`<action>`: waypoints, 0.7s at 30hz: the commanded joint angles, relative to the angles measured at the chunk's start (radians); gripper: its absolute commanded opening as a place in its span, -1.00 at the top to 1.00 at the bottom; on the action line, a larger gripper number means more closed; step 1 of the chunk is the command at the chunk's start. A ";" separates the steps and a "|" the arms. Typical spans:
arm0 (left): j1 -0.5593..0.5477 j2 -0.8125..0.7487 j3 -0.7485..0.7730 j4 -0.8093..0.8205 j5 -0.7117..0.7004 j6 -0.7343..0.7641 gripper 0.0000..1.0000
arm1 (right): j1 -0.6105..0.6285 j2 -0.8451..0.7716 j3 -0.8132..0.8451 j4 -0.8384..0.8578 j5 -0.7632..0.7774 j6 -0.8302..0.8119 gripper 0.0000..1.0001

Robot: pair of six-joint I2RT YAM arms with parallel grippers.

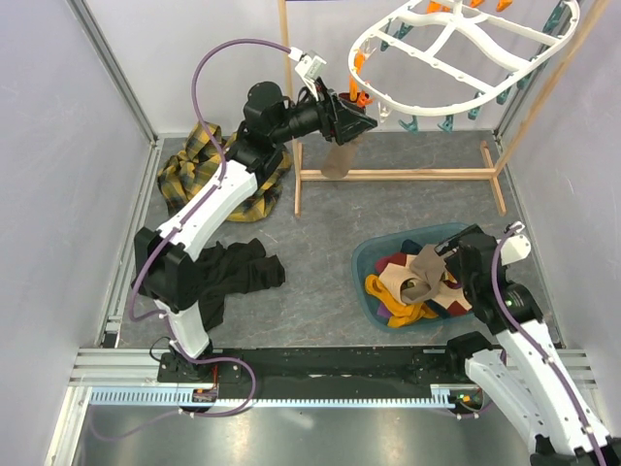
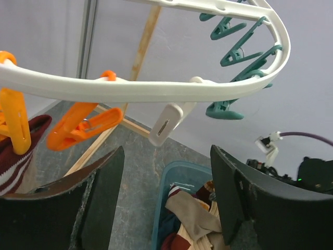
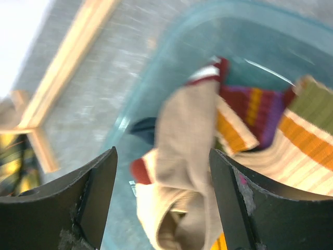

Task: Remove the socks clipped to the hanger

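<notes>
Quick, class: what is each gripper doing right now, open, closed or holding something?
Left gripper: open, holding nothing.
Right gripper: open, holding nothing.

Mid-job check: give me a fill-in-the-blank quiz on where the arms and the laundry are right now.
The right gripper hangs over the bin of loose socks, jaws ___. The left gripper is up at the hanger, beside an ___ clip. The ___ garment lies on the floor by the left arm.
Missing: open; orange; black.

A lab cell: aluminium rails point(image 1: 116, 73) and white panels point(image 1: 49, 146) enclose the table point(image 1: 320, 214).
</notes>
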 commanded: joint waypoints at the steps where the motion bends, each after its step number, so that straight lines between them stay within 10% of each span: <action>1: -0.003 -0.072 -0.022 0.010 -0.011 0.060 -0.51 | 0.001 -0.059 0.069 0.086 -0.054 -0.174 -0.58; 13: -0.005 -0.322 -0.272 -0.071 -0.134 0.189 -0.89 | -0.001 0.022 0.057 0.322 -0.371 -0.404 -0.50; 21: -0.003 -0.552 -0.545 -0.058 -0.333 0.282 -0.96 | 0.001 0.215 -0.043 0.837 -0.610 -0.616 -0.48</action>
